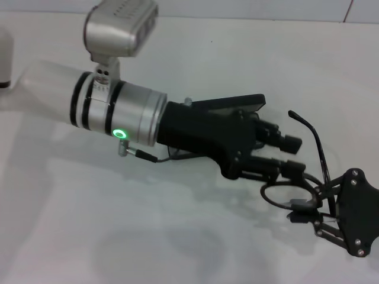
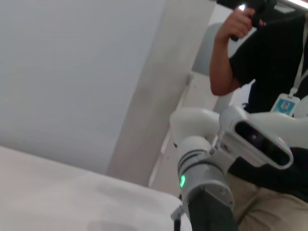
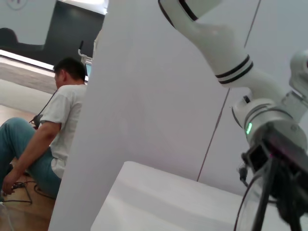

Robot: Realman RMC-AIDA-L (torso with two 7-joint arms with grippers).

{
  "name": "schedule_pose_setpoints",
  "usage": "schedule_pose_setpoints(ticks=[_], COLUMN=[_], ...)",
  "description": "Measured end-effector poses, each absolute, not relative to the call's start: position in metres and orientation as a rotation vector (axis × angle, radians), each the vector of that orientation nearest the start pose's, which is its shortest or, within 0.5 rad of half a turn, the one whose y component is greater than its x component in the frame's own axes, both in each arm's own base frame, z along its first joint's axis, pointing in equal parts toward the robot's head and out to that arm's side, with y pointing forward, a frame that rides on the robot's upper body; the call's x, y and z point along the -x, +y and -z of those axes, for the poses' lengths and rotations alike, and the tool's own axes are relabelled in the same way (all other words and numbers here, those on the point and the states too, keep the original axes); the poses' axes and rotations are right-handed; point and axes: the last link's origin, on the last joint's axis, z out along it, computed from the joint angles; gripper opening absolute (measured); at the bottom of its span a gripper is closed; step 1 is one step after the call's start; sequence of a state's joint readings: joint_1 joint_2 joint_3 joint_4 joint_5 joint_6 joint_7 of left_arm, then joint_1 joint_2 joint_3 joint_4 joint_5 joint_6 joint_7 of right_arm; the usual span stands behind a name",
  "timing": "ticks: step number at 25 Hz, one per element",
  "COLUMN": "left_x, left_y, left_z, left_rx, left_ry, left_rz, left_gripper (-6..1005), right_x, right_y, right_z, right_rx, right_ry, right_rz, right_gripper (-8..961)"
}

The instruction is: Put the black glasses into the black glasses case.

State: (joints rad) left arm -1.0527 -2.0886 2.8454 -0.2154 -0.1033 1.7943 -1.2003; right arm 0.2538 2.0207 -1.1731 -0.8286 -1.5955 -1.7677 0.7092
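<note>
The black glasses (image 1: 303, 180) hang above the white worktop (image 1: 177, 236), clamped at one lens rim by the right tool (image 1: 302, 208). The left tool (image 1: 284, 155), fingers apart, flanks the frame, hiding most of the black glasses case (image 1: 228, 103).

Robot lab: white table (image 1: 195, 65), partition panels (image 3: 144, 96), badge-wearing operator (image 2: 269, 53) (holding controller).

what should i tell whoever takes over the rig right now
Left gripper: reaches in from the left, fingers at the glasses frame; part open.
Right gripper: low right, fingers at the frame's other side; gripping it.
Glasses: between both grippers, one temple arm sticking up.
Case: mostly hidden behind the left gripper; open or shut, can't tell.
Done: glasses reached.
Left: put them into the case.
</note>
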Motion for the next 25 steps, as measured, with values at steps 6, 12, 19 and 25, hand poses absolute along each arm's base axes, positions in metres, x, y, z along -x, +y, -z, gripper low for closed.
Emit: schedule_pose_setpoints(ticks=[6,12,19,25], left_x=[0.136,0.142,0.146,0.139], left_y=[0.329,0.337,0.345,0.346], left_z=[0.068,0.066,0.072,0.074], left_rx=[3.278,3.220,3.177,3.169], left_ry=[-0.388,-0.406,-0.418,-0.386], left_rz=[0.984,0.954,0.870,0.898], left_gripper=[480,480,480,480], right_x=[-0.255,-0.252,-0.251,-0.252], right_y=[0.245,0.223,0.200,0.196], right_z=[-0.003,-0.007,-0.011,-0.010], right_rx=[2.773,2.724,2.599,2.549], right_ry=[-0.541,-0.780,-1.019,-1.040], right_rz=[-0.846,-0.990,-1.154,-1.178], right_gripper=[108,108,108,108])
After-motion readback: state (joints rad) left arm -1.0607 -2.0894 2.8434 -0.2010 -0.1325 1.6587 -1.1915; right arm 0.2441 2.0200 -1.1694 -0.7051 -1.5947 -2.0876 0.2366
